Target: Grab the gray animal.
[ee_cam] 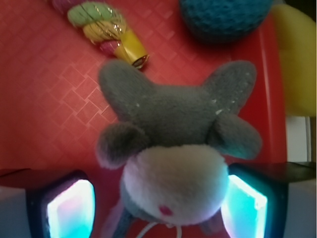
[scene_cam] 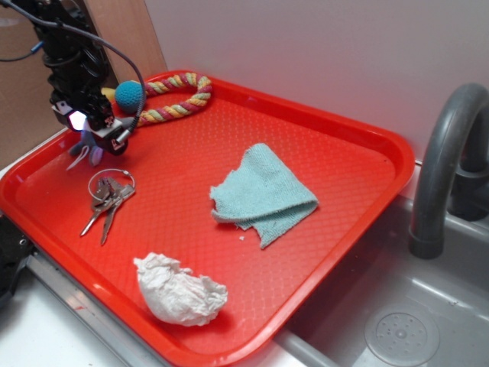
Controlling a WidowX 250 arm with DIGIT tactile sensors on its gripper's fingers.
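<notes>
Gripper (ee_cam: 158,208) pads flanked the gray plush mouse (ee_cam: 173,148) head, apparently closed on it; soft plush risked slipping out.

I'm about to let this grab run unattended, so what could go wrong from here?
1. The gripper pinches only the gray animal's soft head end, between the lit fingers; the plush may slip out.
2. Its pale strings dangle near the keys and could snag them.
3. The teal ball and rope lie close behind, so a swing might knock them.
</notes>
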